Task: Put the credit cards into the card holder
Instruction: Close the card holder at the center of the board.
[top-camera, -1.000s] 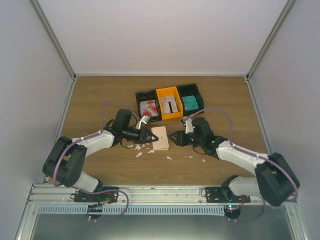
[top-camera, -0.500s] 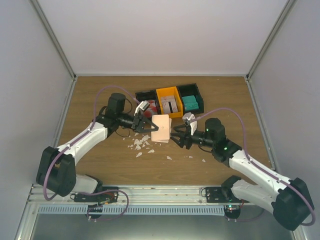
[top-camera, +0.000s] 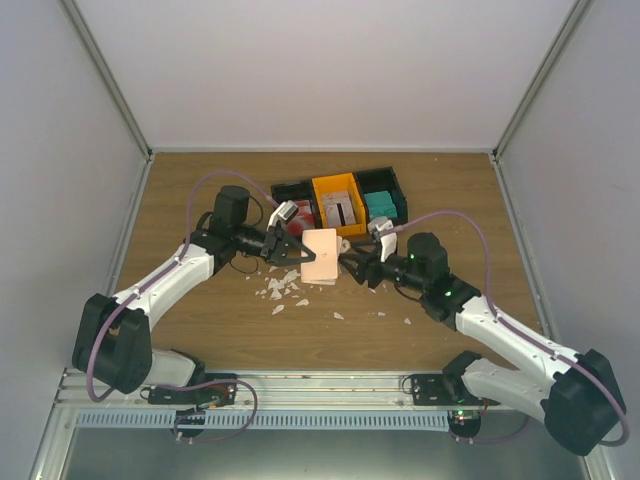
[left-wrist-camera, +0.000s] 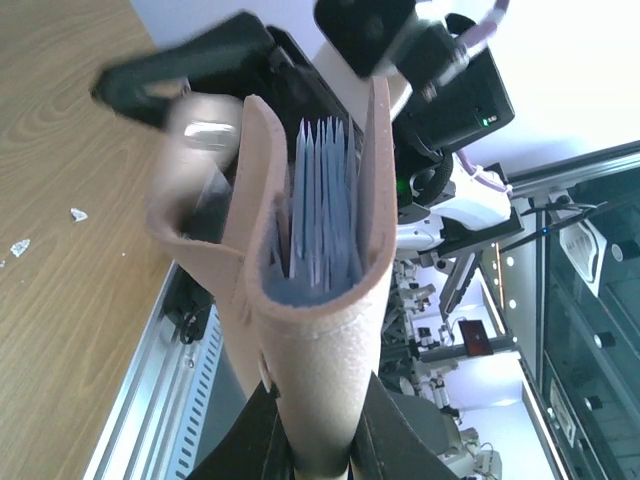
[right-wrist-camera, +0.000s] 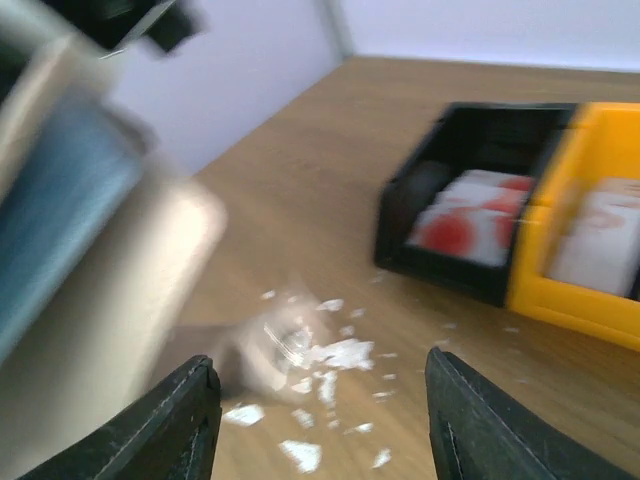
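card holder (top-camera: 320, 256) aloft, spine pinched in left tool (top-camera: 297, 252) | open edge points at right tool (top-camera: 351, 266) | right tool spread wide, empty

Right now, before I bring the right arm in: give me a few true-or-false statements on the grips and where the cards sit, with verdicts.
1. The left gripper is shut on the card holder. True.
2. The right gripper holds a teal card. False: its jaws are open with nothing between them.
3. The teal cards lie in the orange bin. False: they lie in the right black bin; the orange one holds pale cards.
4. White scraps lie on the table. True.
5. Red-and-white cards lie in the left black bin. True.
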